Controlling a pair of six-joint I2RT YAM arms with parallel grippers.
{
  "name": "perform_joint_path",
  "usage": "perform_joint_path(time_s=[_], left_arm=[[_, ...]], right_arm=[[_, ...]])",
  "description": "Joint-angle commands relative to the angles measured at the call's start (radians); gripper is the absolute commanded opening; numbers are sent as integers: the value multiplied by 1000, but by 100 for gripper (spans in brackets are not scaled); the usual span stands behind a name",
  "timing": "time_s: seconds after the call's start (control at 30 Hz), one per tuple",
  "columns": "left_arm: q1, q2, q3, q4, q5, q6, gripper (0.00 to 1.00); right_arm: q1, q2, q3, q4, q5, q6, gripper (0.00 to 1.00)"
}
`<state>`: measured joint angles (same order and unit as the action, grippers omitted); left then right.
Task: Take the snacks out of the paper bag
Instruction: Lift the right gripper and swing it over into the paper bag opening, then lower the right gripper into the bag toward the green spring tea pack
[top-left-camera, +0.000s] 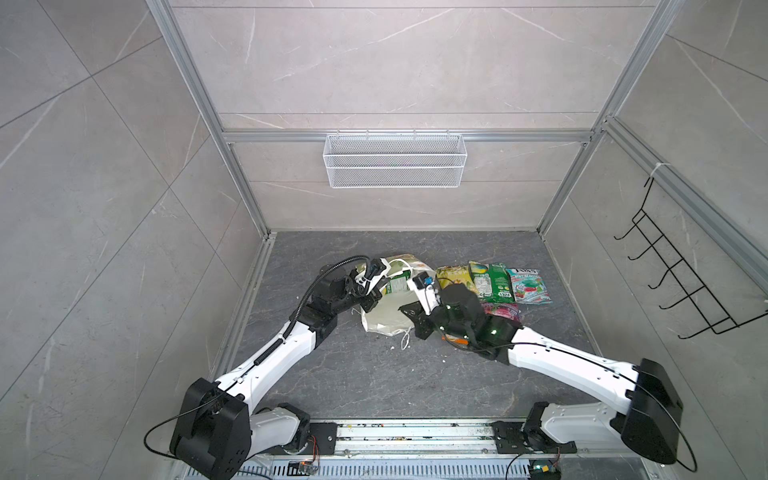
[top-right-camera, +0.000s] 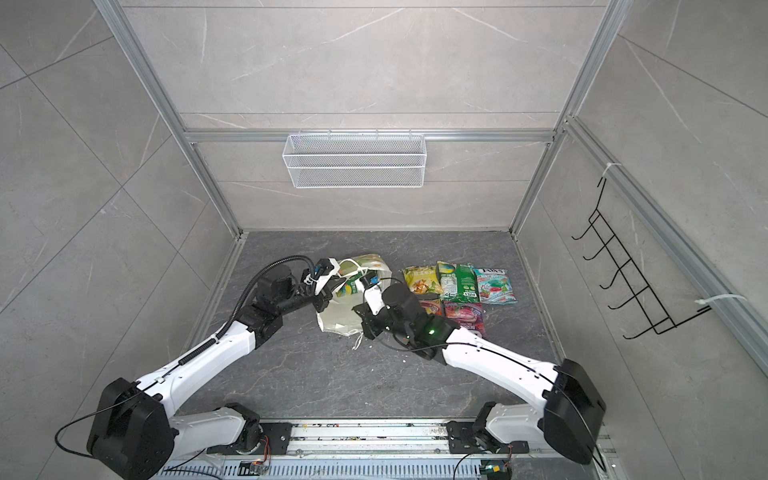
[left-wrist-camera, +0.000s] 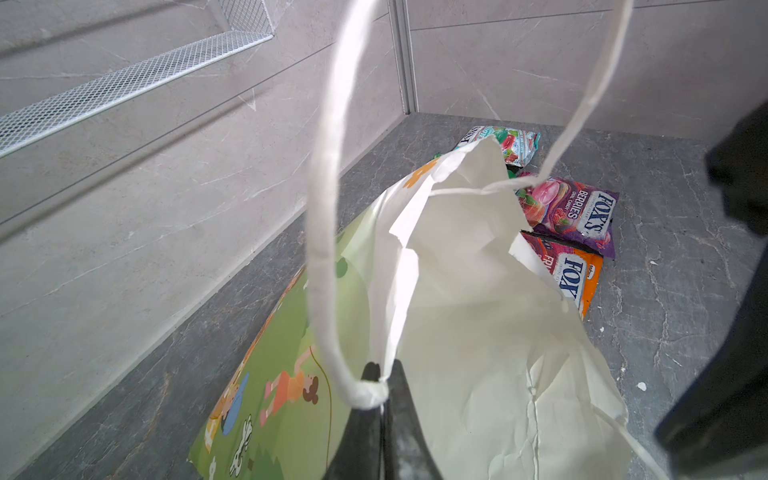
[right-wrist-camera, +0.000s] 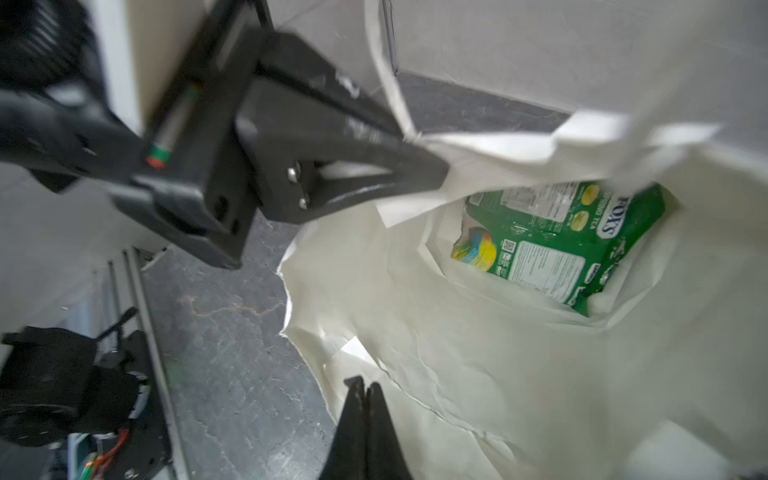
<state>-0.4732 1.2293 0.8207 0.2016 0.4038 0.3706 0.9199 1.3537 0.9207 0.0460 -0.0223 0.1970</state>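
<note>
likely last packet pending: a green packet (right-wrist-camera: 557, 245), marked "fox's spring tea", lay deep inside the paper bag (top-left-camera: 384, 316). left claw (left-wrist-camera: 380, 372) clamped on the bag's rim; right claw (right-wrist-camera: 365, 388) together, seemingly empty, at the bag's mouth. next: part it, reach in. beside the bag, purple packet (left-wrist-camera: 569, 212) read "fox's berries".

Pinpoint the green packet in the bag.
The green packet lies deep inside the paper bag in the right wrist view; in both top views it shows through its mouth, left of the laid-out snacks.
</note>
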Motion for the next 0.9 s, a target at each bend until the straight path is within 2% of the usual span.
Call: perform_joint_path(time_s=[0.0,0.3,0.43,0.57,0.87], left_arm=[[-4,-36,39,-11,32,-9,0],[-4,-71,28,-17,26,-4,0],[-5,-76,27,-14,33,-6,0],[-6,-82,25,-12,37,-7,0],[-5,-87,21,-10,37,-5,0]], right_arm=[[58,100,5,144,169,-32,0],[59,302,91,132,347,50,0],[17,382,169,39,328,105,0],[-6,420,191,62,323,148,0],[-76,533,296,-42,313,307,0]])
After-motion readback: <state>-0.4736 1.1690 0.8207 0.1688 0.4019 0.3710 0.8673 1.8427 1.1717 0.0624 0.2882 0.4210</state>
